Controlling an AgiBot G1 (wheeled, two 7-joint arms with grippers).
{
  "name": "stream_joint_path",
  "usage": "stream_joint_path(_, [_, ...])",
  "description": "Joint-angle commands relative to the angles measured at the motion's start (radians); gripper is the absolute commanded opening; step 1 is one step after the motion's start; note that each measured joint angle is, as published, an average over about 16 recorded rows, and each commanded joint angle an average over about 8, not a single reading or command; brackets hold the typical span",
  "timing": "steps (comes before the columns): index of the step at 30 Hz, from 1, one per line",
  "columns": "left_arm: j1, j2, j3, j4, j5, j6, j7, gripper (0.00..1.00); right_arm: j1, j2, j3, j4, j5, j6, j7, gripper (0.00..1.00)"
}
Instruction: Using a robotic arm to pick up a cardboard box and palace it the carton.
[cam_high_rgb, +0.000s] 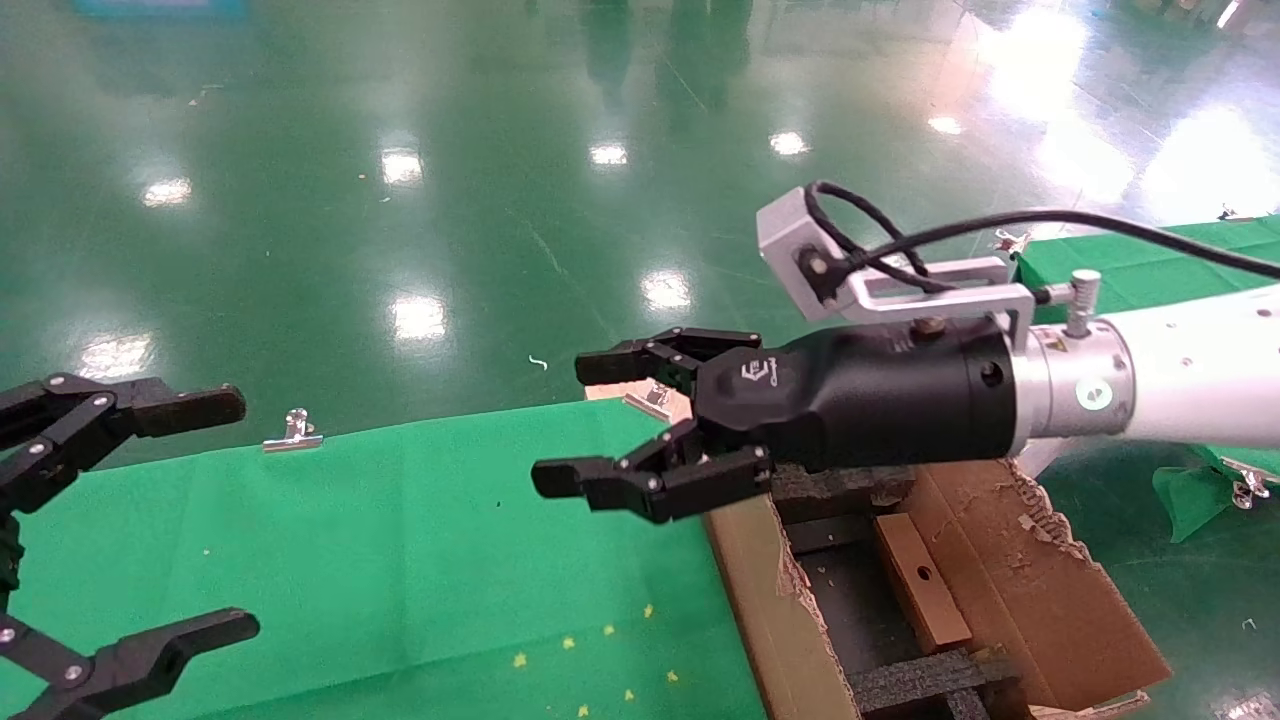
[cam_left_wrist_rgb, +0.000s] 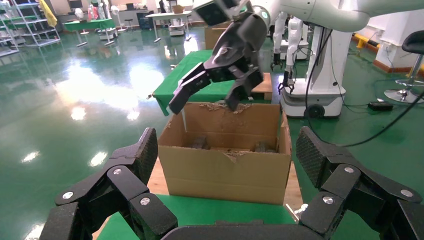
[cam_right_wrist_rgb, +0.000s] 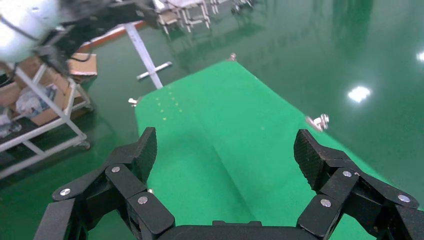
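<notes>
Head view: the right arm (cam_high_rgb: 1180, 385) reaches across from the right, and its gripper (cam_high_rgb: 590, 425) hangs with fingers spread wide and nothing between them, above the far edge of the green table (cam_high_rgb: 400, 540) and just beside the carton (cam_high_rgb: 1010, 580). The carton stands open at the table's right end, its flaps torn, black foam inside. A small brown box (cam_high_rgb: 920, 580) with a round hole lies in the carton between the foam pieces. By this the placing looks done, and the arm seems free to pull away or go for another box; no other box shows on the table. The left gripper (cam_high_rgb: 150, 520) is parked at the left edge, open wide and empty.

Left wrist view: the left fingers (cam_left_wrist_rgb: 142, 160) frame the carton (cam_left_wrist_rgb: 225, 170) from the side; above its rim the right gripper (cam_left_wrist_rgb: 210, 92) hangs open, holding nothing. The box itself is hidden behind the carton wall.

Right wrist view: the right fingers (cam_right_wrist_rgb: 137, 155) stand wide apart over bare green cloth (cam_right_wrist_rgb: 225, 135). No box lies there.
</notes>
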Motion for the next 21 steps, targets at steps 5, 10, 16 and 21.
stream_joint_path(5, [0.000,0.000,0.000,0.000,0.000,0.000,0.000,1.00,-0.088,0.000,0.106,0.046,0.031,-0.029,-0.107,1.00])
stream_joint_path(10, [0.000,0.000,0.000,0.000,0.000,0.000,0.000,1.00,-0.161,0.001,0.192,0.085,0.056,-0.052,-0.196,1.00])
stream_joint_path(16, [0.000,0.000,0.000,0.000,0.000,0.000,0.000,1.00,-0.241,0.001,0.289,0.127,0.085,-0.079,-0.294,1.00])
stream_joint_path(21, [0.000,0.000,0.000,0.000,0.000,0.000,0.000,1.00,-0.279,0.001,0.334,0.146,0.098,-0.091,-0.336,1.00])
